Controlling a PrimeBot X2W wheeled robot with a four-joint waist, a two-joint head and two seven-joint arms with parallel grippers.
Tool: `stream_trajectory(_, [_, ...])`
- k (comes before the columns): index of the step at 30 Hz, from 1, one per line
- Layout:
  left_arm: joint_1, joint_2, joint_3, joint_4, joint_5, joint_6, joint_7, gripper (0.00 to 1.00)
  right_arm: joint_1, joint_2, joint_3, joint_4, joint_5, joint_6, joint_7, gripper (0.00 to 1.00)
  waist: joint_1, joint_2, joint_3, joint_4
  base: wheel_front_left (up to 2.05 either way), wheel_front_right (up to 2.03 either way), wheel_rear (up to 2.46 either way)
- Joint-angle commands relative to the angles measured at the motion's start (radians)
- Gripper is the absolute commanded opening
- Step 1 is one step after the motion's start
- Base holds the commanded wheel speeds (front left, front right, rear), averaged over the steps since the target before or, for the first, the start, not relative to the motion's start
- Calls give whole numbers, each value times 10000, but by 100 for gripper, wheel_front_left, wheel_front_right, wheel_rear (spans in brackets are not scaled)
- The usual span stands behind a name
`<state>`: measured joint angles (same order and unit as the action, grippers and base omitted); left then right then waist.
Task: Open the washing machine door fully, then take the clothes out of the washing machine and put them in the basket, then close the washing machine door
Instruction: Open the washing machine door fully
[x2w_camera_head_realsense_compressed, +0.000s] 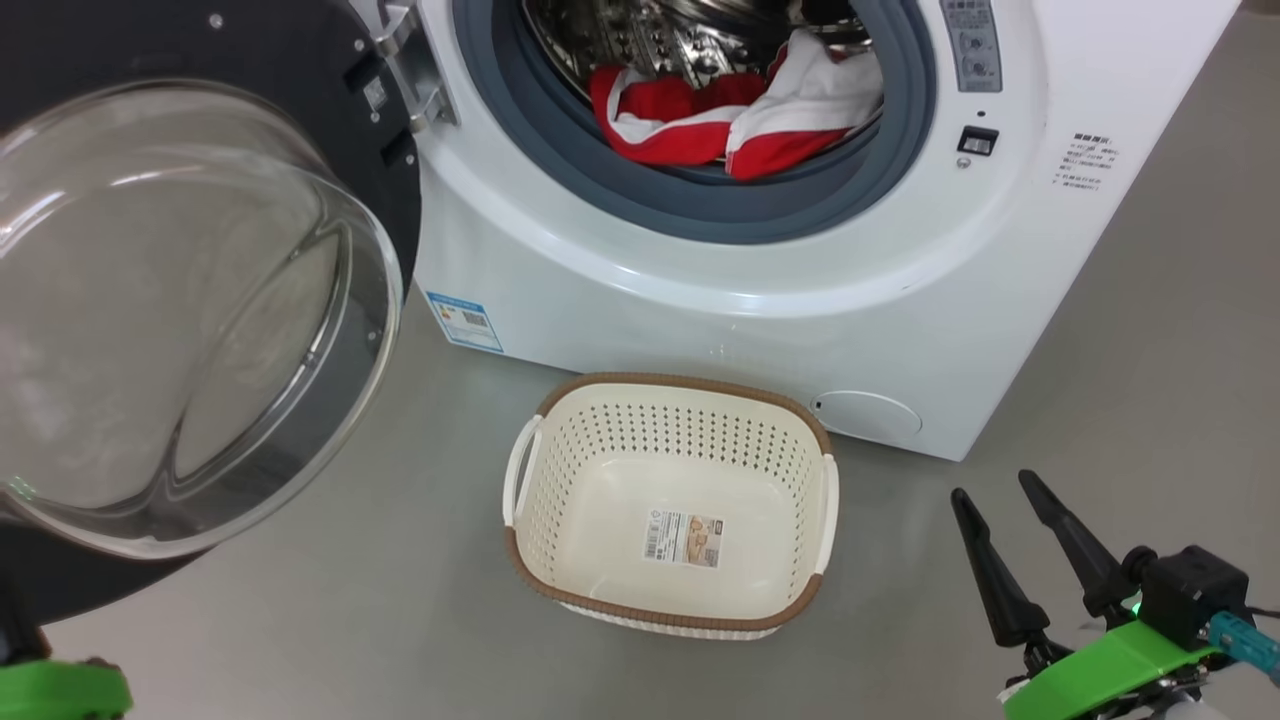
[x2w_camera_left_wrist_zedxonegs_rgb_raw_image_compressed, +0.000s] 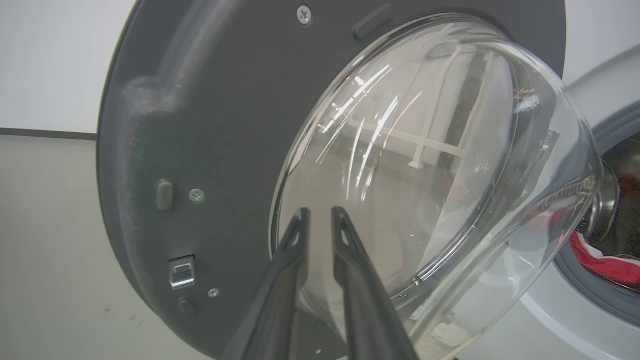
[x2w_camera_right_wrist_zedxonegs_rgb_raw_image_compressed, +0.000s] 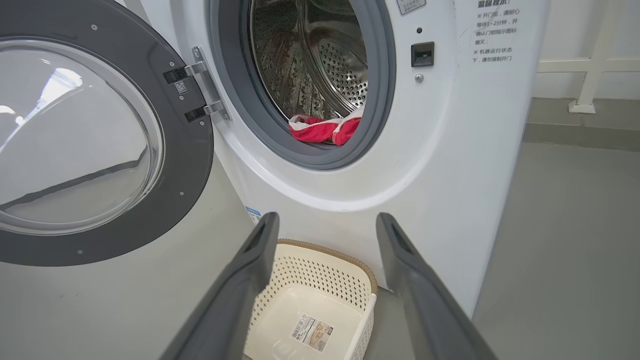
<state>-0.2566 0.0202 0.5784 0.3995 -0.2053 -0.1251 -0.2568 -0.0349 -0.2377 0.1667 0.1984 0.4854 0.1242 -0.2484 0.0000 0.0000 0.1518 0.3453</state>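
The big white box-shaped washing machine (x2w_camera_head_realsense_compressed: 900, 330) is standing at the back on the smooth grey floor (x2w_camera_head_realsense_compressed: 350, 600). Its large round black-rimmed glass door (x2w_camera_head_realsense_compressed: 190, 300) is hanging wide open on the machine's left side, sticking out toward the front. The soft red and white clothes (x2w_camera_head_realsense_compressed: 740, 120) are lying inside the shiny steel drum (x2w_camera_head_realsense_compressed: 650, 40), low down near the opening. The small cream plastic basket with holes (x2w_camera_head_realsense_compressed: 680, 383) is sitting on the floor just in front of the machine, below the opening and right of the door. The right gripper (x2w_camera_head_realsense_compressed: 993, 484) is hanging right of the basket, apart from it.
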Motion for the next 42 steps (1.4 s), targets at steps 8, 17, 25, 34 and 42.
stream_trajectory(8, [1589, 303, -1823, -1410, -1128, -54, -49, 73, 321, 94, 48, -180, 30, 65, -134, 100, 0, 0, -477, -283, 0, 0, 0])
stream_trajectory(17, [2533, 301, -3281, -2163, -1414, -55, -49, 100, 609, 244, -193, -197, 17, 65, -134, 100, 0, 0, -878, -989, 0, 0, 0])
stream_trajectory(25, [2864, 301, -3994, -2427, -1280, -55, -49, 100, 827, 286, -399, -259, 15, 65, -134, 100, 0, 0, -1072, -1719, 0, 0, 0])
stream_trajectory(34, [3150, 308, -4824, -2700, -1366, -55, -49, 100, 982, 307, -805, -333, 47, 65, -134, 100, 0, 0, -1116, -2650, 0, 0, 0])
stream_trajectory(42, [3119, 317, -5244, -2822, -1454, -55, -49, 100, 1000, 295, -1061, -382, 17, 65, -134, 100, 0, 0, -1011, -3267, 0, 0, 0])
